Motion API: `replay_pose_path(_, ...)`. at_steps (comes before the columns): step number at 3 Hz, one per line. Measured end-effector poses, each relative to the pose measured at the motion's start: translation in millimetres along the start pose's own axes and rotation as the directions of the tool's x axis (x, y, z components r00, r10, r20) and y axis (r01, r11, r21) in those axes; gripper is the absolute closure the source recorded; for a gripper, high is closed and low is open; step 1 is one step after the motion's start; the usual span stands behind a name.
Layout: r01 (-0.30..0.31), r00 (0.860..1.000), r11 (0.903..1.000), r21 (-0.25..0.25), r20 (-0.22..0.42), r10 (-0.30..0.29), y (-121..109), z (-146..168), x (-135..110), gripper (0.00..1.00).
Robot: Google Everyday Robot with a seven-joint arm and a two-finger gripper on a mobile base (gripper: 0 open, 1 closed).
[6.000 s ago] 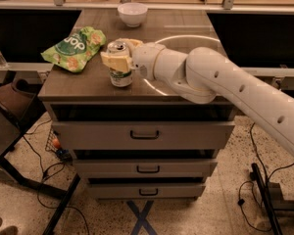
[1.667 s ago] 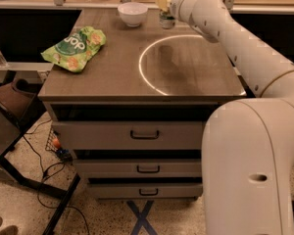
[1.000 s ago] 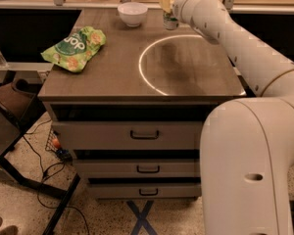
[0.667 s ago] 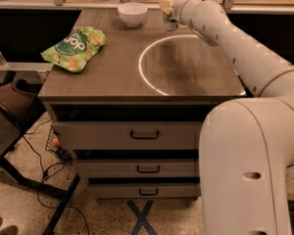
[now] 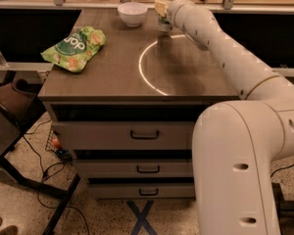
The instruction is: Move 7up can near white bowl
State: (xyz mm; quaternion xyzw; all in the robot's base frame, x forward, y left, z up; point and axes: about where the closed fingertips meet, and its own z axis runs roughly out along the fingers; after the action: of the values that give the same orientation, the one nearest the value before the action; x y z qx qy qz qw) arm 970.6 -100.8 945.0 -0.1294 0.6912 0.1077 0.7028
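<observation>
7up can (image 5: 163, 25) upright at back of cabinet top (image 5: 186, 77), long axis vertical, top end hidden. Only lower body shows, base at or just above the surface. Gripper (image 5: 161, 9) right on top of can, covering its upper part; it clamps the can. White bowl (image 5: 133, 13) just left of can, mouth up, apart from it; contents not discernible. Green snack bag (image 5: 74, 48) lies well left, nearer front.

White lettering like "pop" shows on the green snack bag (image 5: 74, 48), left. Nothing is legible on the 7up can (image 5: 164, 25) at the gripper (image 5: 162, 12), far back.
</observation>
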Motion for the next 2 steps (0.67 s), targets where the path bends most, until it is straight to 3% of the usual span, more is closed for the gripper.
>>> replay_pose_path(1, -0.01, 1.0, 0.9999, 0.004, 0.007, 0.01, 4.2, 6.7, 6.9, 1.0)
replay_pose_path(2, -0.011, 1.0, 0.9999, 0.001, 0.006, 0.011, 6.2, 7.7, 7.6, 0.83)
